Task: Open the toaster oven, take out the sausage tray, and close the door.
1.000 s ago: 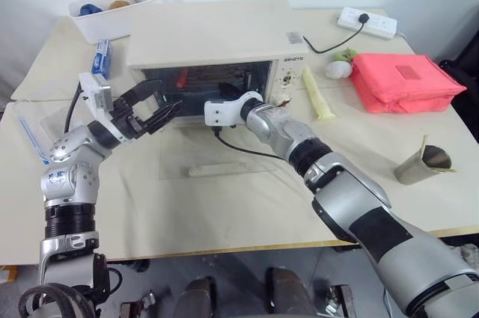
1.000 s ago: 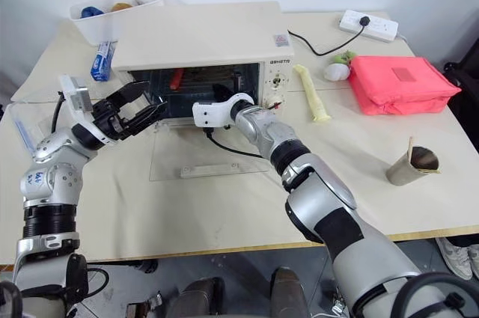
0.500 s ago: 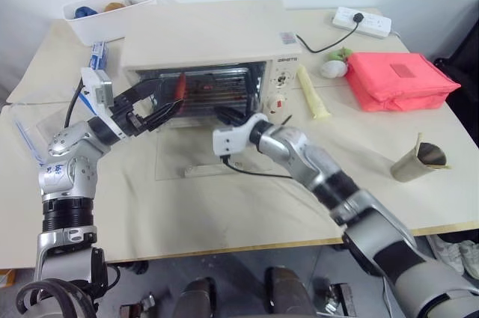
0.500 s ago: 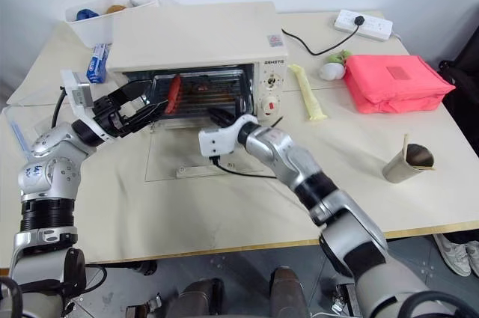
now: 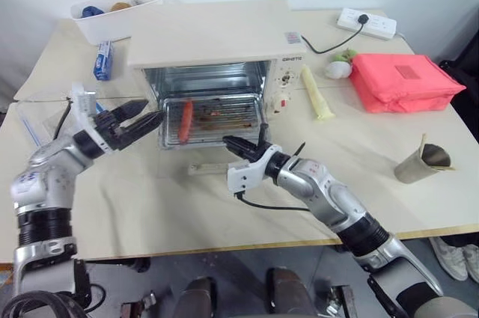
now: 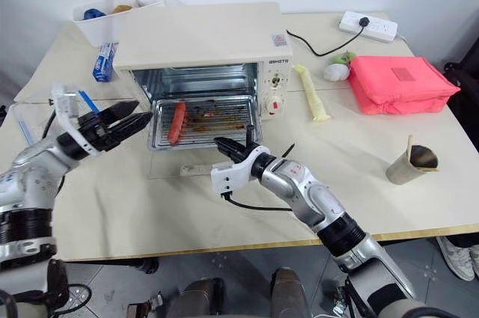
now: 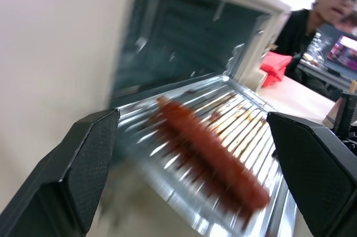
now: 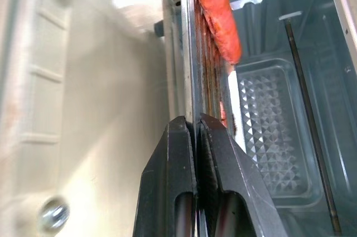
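A second ago the sausage tray point(image 6: 200, 118) sat deep inside the toaster oven point(image 6: 202, 56), with our right gripper point(image 6: 233, 147) reaching into the cavity. Now the tray juts halfway out over the lowered door point(image 6: 196, 162), just left of frame centre, the sausage point(image 6: 177, 121) lying near its left end. Our right jaws are clamped on the tray's front rim. Our left gripper point(image 6: 127, 120) hovers at centre left, jaws spread wide and empty, just beside the tray's left edge. We judge step 2 of 3 is underway; closing the door remains.
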Tool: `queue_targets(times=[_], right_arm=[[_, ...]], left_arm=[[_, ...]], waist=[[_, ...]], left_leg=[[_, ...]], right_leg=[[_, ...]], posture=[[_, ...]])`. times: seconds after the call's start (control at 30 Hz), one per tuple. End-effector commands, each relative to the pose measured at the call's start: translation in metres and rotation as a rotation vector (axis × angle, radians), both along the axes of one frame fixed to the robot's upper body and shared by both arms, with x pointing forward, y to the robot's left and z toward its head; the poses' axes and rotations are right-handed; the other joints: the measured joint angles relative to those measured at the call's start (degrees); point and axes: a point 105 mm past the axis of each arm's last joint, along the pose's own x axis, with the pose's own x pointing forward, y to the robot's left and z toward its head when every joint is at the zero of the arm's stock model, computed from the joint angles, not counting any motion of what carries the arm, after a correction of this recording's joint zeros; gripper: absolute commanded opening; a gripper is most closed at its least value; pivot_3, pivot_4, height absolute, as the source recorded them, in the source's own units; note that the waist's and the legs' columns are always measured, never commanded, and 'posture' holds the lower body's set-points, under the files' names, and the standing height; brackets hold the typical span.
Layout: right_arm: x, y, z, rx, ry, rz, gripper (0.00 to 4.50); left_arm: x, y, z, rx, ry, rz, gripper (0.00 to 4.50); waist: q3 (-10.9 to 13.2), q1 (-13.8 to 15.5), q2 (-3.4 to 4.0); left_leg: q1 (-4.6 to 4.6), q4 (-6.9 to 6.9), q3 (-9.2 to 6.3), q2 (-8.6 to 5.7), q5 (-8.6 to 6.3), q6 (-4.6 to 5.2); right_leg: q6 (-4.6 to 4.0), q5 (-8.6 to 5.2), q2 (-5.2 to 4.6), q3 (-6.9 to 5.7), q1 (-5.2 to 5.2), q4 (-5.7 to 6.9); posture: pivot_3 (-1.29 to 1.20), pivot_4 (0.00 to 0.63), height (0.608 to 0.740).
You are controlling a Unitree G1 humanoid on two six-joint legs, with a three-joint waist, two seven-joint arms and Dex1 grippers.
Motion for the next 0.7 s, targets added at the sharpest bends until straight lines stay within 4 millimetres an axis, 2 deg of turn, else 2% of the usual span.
queue_targets(times=[0.03,0.2,0.3,0.57,0.67,0.7], right_arm=[[-0.010,0.000,0.020,0.027,-0.074,0.040,0.02],[-0.015,-0.005,0.028,0.012,-0.122,0.088,0.02],[-0.016,-0.003,0.029,0.004,-0.132,0.120,0.02],[-0.023,0.008,0.029,-0.015,-0.128,0.207,0.02],[-0.022,0.011,0.033,-0.017,-0.141,0.224,0.00],[-0.022,0.012,0.034,-0.017,-0.141,0.231,0.00]], left_arm=[[-0.010,0.006,0.014,-0.044,0.036,0.014,4.50],[-0.028,0.001,0.000,-0.123,0.282,-0.041,4.50],[-0.021,0.003,-0.005,-0.178,0.311,0.010,4.50],[-0.020,-0.016,-0.013,-0.196,0.355,-0.044,4.50],[-0.019,-0.020,-0.010,-0.240,0.355,-0.049,3.97],[-0.019,-0.021,-0.009,-0.253,0.358,-0.051,3.61]], waist=[[0.00,0.36,0.00],[0.00,1.22,-0.01],[0.00,1.36,-0.01],[-0.03,1.39,-0.05],[-0.03,1.37,-0.05],[-0.03,1.35,-0.05]], left_leg=[[0.00,0.01,-0.01,0.00,0.00,0.00],[0.01,0.04,-0.02,-0.01,-0.01,0.02],[0.04,0.05,-0.03,-0.01,-0.01,0.02],[0.04,0.06,0.02,-0.02,-0.01,0.02],[0.04,0.06,0.02,-0.02,-0.01,0.02],[0.04,0.06,0.02,-0.02,-0.01,0.02]], right_leg=[[0.00,0.00,0.00,0.01,0.01,-0.01],[0.00,0.00,-0.01,0.14,0.01,-0.02],[0.00,0.00,-0.01,0.16,0.01,-0.01],[-0.01,0.00,-0.01,0.15,0.02,-0.01],[-0.01,0.00,-0.01,0.15,0.02,-0.01],[-0.01,0.00,-0.01,0.15,0.02,-0.01]], posture=[[0.00,0.150,0.740],[0.00,0.150,0.740],[0.00,0.150,0.740],[0.00,0.150,0.740],[0.00,0.150,0.740],[0.00,0.150,0.740]])
